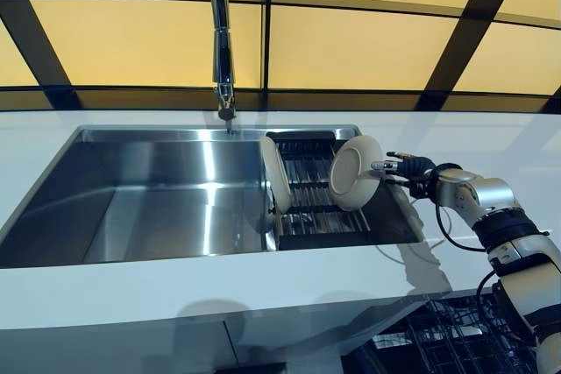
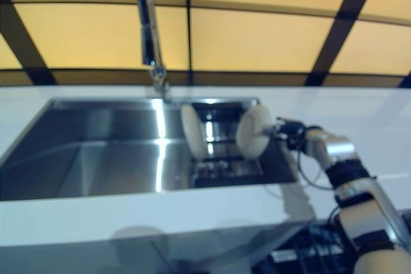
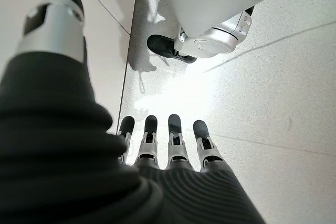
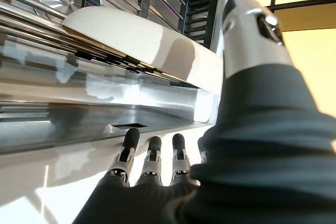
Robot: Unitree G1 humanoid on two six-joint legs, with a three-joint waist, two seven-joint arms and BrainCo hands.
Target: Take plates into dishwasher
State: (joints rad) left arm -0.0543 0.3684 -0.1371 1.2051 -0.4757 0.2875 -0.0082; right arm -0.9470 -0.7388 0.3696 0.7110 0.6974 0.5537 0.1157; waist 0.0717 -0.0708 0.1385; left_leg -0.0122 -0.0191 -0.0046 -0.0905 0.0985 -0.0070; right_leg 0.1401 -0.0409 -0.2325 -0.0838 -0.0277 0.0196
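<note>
**Right hand at plate in sink rack, left hand idle**

White tabletop (image 1: 491, 142) spans the head view, stainless sink (image 1: 149, 199) set into it at centre-left. Tall chrome faucet (image 1: 222, 41) stands at 12 o'clock of the basin. Open dishwasher rack (image 1: 438, 339) shows below the tabletop edge at 5 o'clock of the view.

Dark slatted drying rack (image 1: 307, 190) sits in the sink's 3 o'clock end. Two white plates stand on edge in it: left plate (image 1: 274, 172) at the rack's 9 o'clock side, right plate (image 1: 355, 172) at its 3 o'clock side, tilted, well apart from the first.

Right hand (image 1: 412, 166) reaches in from 3 o'clock, fingertips right at the right plate's rim; contact can't be confirmed. Right wrist view: fingers (image 4: 152, 156) straight and spread, thumb apart, nothing gripped, plate edge ahead of them.

Left hand (image 3: 168, 156) shows only in its own wrist view, hanging over the speckled floor (image 3: 283, 103); fingers straight, holding nothing.
</note>
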